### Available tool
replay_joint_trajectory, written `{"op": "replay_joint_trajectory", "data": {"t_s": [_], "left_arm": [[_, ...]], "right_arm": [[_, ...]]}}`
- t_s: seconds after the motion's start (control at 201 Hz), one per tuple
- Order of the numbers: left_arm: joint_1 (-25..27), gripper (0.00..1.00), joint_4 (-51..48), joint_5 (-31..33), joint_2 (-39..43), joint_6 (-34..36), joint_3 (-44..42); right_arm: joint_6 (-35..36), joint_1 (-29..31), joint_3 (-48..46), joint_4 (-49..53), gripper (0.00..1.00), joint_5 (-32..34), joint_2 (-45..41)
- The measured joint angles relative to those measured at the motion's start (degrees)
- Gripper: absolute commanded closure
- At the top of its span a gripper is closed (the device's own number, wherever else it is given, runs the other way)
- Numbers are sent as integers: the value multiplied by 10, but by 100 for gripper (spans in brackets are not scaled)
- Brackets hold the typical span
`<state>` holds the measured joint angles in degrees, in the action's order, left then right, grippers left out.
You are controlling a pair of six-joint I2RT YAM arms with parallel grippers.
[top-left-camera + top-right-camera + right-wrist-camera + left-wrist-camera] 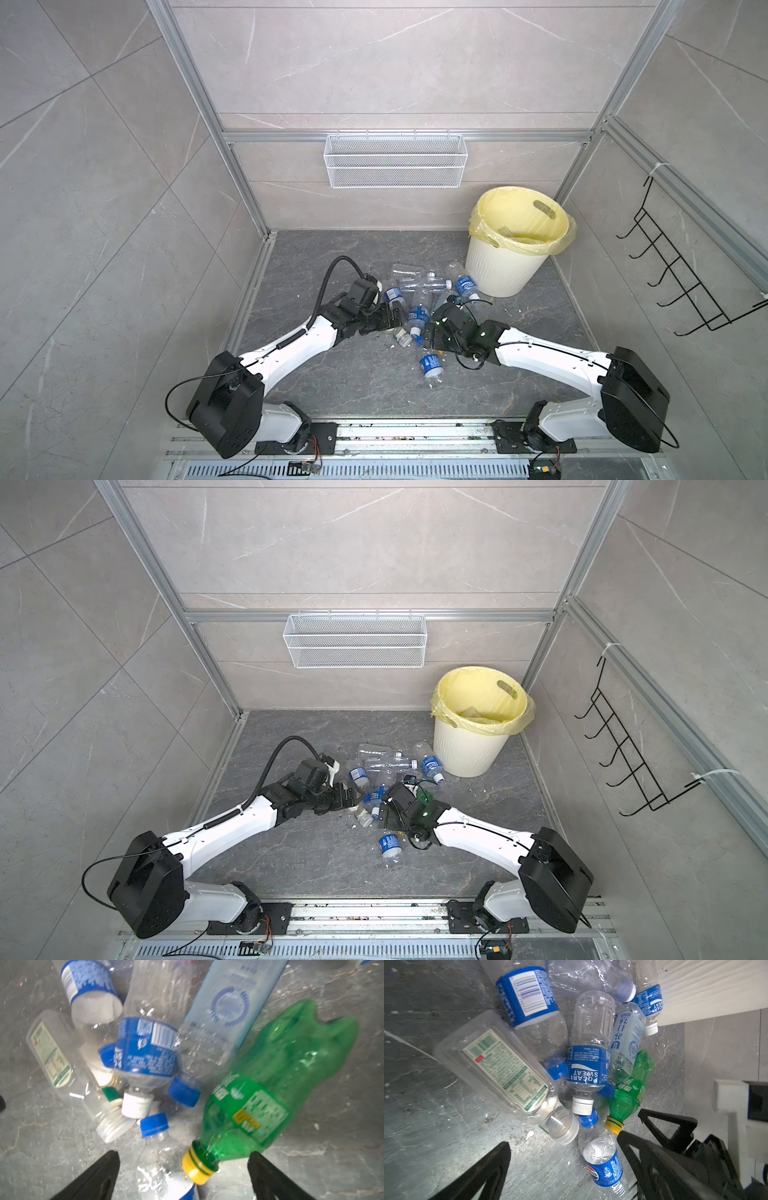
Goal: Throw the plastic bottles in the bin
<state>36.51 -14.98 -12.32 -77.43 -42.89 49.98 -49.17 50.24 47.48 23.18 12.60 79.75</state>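
While both wide open, left pincer (563, 1140) and right pincer (182, 1153) over crinkled, glossy plastic bottles (589, 1068)

— How many plastic bottles (588, 1068) are you seeing?
— I'm counting at least eight in my left wrist view (they're overlapping): seven clear, one green bottle (631, 1084). I'm also seeing one bin (498, 270), one mesh basket (395, 166) and one hook rack (690, 270).

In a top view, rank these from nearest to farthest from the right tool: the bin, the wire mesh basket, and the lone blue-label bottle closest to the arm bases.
1. Lone blue-label bottle: on the floor, just base-side of the right tool.
2. Bin: on the floor, far right corner.
3. Wire mesh basket: hung on the back wall.
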Motion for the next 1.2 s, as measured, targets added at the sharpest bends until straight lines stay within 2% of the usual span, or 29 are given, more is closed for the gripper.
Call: {"op": "replay_joint_trajectory", "data": {"t_s": [0.353, 0.443, 0.612, 0.791, 1.085, 1.204], "left_arm": [[-28, 0, -2, 0, 42, -5, -19], [-31, 0, -2, -1, 43, -5, -19], [-38, 0, 0, -5, 43, -10, -25], [-47, 0, 0, -14, 45, -15, -33], [-64, 0, 0, -16, 68, -19, -51], [-66, 0, -1, -16, 71, -19, -54]], "right_arm": [[-1, 80, 21, 34, 12, 39, 85], [1, 91, 30, 37, 18, 43, 100], [8, 95, 43, 37, 39, 47, 125], [11, 95, 73, 36, 47, 54, 156], [34, 71, 156, 33, 47, 58, 212], [46, 46, 186, 31, 39, 53, 234]]}}
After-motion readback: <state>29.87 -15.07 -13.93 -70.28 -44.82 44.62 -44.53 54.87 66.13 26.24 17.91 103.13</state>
